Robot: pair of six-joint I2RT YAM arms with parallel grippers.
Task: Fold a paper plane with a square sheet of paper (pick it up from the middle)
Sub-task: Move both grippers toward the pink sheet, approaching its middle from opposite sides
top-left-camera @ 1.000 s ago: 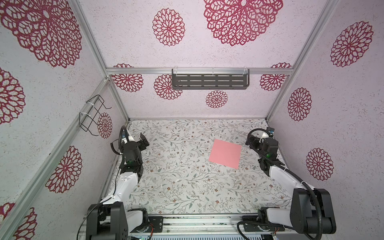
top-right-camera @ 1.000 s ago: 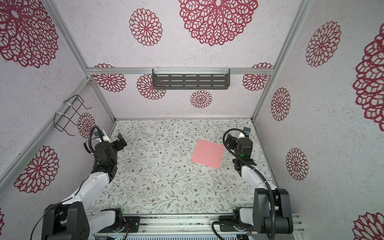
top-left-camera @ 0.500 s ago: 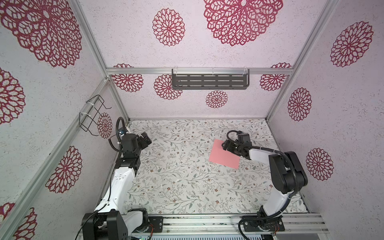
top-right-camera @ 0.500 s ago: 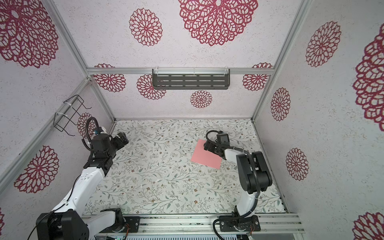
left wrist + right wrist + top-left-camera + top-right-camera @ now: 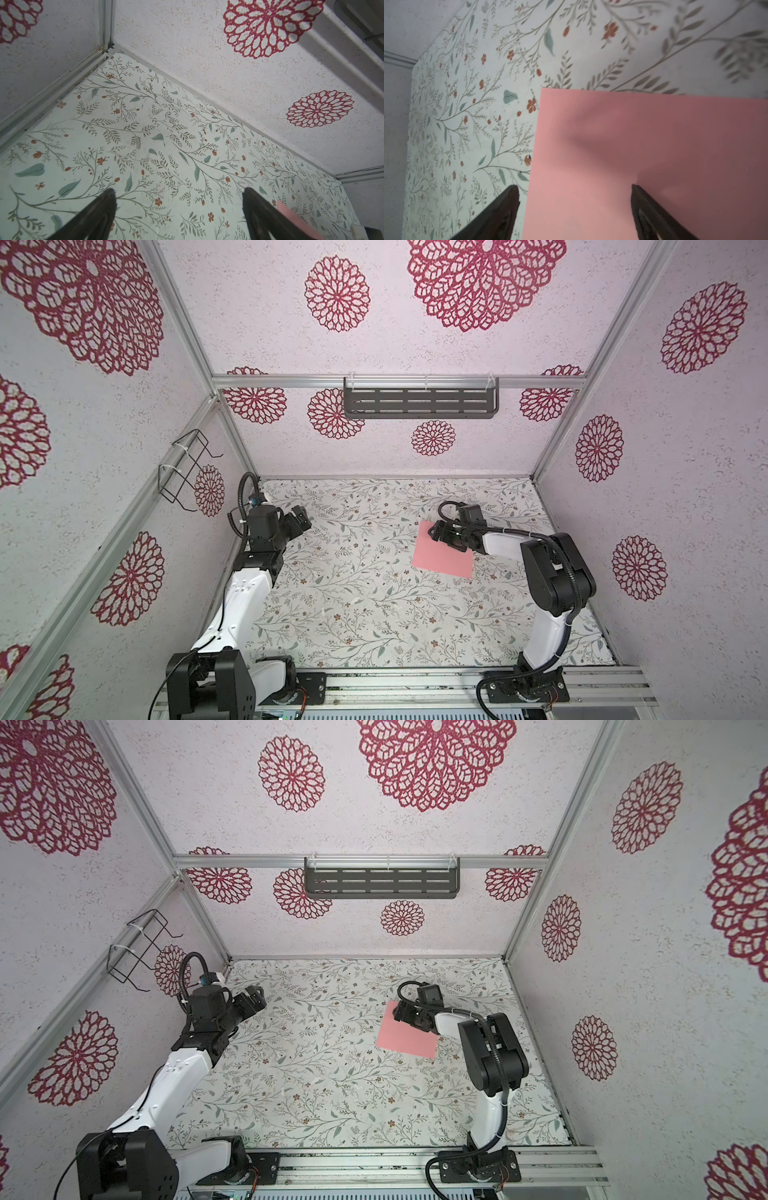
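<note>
1. Paper comes first: the square sheet of paper [image 5: 442, 558] lies flat and uncreased on the floral tabletop [image 5: 353, 605]. It sits right of the middle, toward the back wall.
2. My right gripper [image 5: 436, 531] hangs low over the sheet's far left corner, jaws spread wide and gripping nothing.
3. In the right wrist view, one fingertip [image 5: 636, 190] is over the pink. The other is over bare tabletop just beside the sheet's edge. I cannot tell whether either one touches down.
4. My left gripper [image 5: 301, 520] is well apart from the sheet, raised near the left wall, jaws wide and empty. The left wrist view shows only a sliver of the sheet.
5. Farther out, a grey slotted shelf [image 5: 419, 402] hangs on the back wall. A black wire rack [image 5: 187, 468] is fixed to the left wall.
</note>
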